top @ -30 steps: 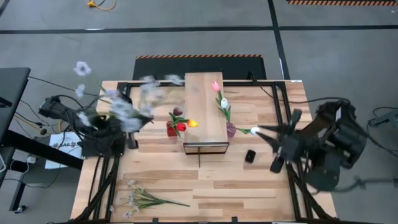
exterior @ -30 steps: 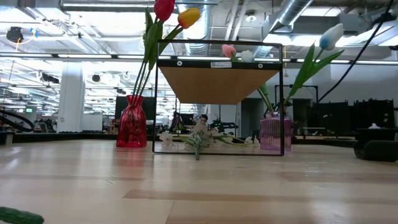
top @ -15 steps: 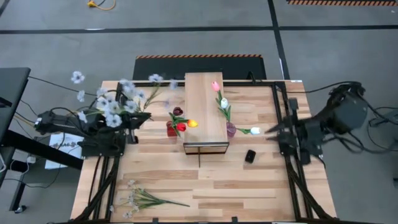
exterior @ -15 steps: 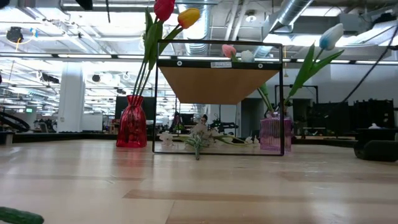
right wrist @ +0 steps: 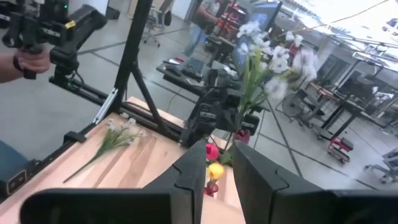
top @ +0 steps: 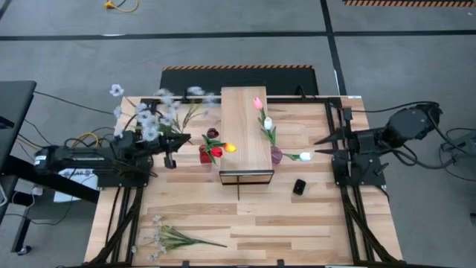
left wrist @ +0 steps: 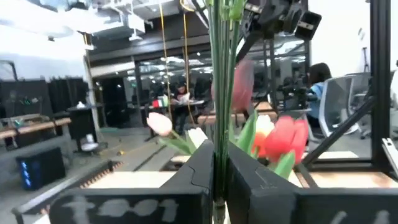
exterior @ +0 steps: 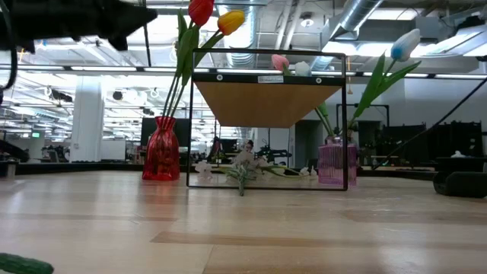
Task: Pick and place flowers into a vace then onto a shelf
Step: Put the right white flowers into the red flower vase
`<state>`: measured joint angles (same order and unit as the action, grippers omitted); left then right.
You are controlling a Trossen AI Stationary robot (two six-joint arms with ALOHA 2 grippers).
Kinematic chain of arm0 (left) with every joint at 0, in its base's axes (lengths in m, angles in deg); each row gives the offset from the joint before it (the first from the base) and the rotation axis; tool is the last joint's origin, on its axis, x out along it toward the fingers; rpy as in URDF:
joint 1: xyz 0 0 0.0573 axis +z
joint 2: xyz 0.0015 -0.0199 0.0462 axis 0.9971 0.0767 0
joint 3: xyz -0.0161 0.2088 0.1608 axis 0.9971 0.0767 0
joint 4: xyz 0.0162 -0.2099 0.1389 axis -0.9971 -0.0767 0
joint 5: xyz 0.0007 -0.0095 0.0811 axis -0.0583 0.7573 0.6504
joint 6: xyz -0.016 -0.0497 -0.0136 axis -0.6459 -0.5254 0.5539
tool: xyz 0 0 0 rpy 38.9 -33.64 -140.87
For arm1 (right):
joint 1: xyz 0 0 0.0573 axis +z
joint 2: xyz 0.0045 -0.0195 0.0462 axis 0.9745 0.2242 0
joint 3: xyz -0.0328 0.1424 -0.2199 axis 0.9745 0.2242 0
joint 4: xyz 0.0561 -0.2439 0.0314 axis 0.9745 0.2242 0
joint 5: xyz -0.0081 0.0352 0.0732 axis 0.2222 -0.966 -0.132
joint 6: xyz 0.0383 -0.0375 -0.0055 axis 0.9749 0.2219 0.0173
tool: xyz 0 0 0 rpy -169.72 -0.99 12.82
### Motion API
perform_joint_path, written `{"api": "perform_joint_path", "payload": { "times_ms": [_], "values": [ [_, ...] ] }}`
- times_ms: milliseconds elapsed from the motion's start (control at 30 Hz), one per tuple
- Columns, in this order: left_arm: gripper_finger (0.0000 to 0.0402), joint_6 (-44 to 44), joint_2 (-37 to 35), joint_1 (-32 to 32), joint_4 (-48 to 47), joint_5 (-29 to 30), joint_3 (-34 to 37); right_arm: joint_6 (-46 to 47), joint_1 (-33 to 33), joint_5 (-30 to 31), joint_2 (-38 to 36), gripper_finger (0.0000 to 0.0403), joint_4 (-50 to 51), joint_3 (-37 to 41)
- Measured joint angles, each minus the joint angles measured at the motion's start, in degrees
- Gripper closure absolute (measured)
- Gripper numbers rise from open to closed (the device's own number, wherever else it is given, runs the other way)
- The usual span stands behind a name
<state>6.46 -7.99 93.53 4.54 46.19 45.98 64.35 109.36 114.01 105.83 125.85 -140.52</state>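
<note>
My left gripper [top: 169,150] is over the table's left part, beside the red vase [top: 205,155], which holds red, yellow and maroon tulips. It is shut on a spray of pale blossoms [top: 149,119]. The shelf [top: 244,141] stands mid-table, and a pink tulip [top: 258,103] and a white tulip [top: 268,123] show on top of it. Right of the shelf, a purple vase [top: 276,155] holds a white tulip [top: 305,156] that leans right. My right gripper [top: 322,146] is at the table's right edge, pointing left, narrowly open with nothing between its fingers. My left gripper pinches the spray's green stems [left wrist: 217,124] between its two fingers. The fingers come in about level from the table's left and lie across the stems. The spray stands roughly upright, clear of the table, with its blossoms [right wrist: 273,56] fanned out above the fingers.
A second spray [top: 172,238] lies near the front left corner. A small black object [top: 299,186] sits right of the shelf's near end. Black frame rails run along both table sides. A person's hand [right wrist: 25,62] holds a dark device beyond the table.
My left gripper has come down with the spray, and its arm still points right toward the red vase. The blossoms have come down with it. My right gripper has drawn back from the white tulip toward the table's right edge and tipped up to about level.
</note>
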Motion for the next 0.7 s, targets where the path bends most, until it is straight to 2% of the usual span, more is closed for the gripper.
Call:
{"api": "perform_joint_path", "payload": {
  "times_ms": [233, 500, 700],
  "values": [
    [0.0399, -3.44, 5.85, 4.97, 7.6, -2.5, 4.36, 0.49, 0.04, -0.26, 1.14, 0.0333, 1.51, 0.14],
    [0.0399, -6.59, 16.65, 8.75, 18.41, -7.66, 4.78, 2.39, 0.28, -1.14, 1.72, 0.0333, 4.55, 0.14],
    [0.0399, -7.01, 24.7, 9.22, 25.33, -7.63, 4.78, 3.69, 0.39, -1.11, 1.9, 0.0332, 4.53, 0.14]
  ]
}}
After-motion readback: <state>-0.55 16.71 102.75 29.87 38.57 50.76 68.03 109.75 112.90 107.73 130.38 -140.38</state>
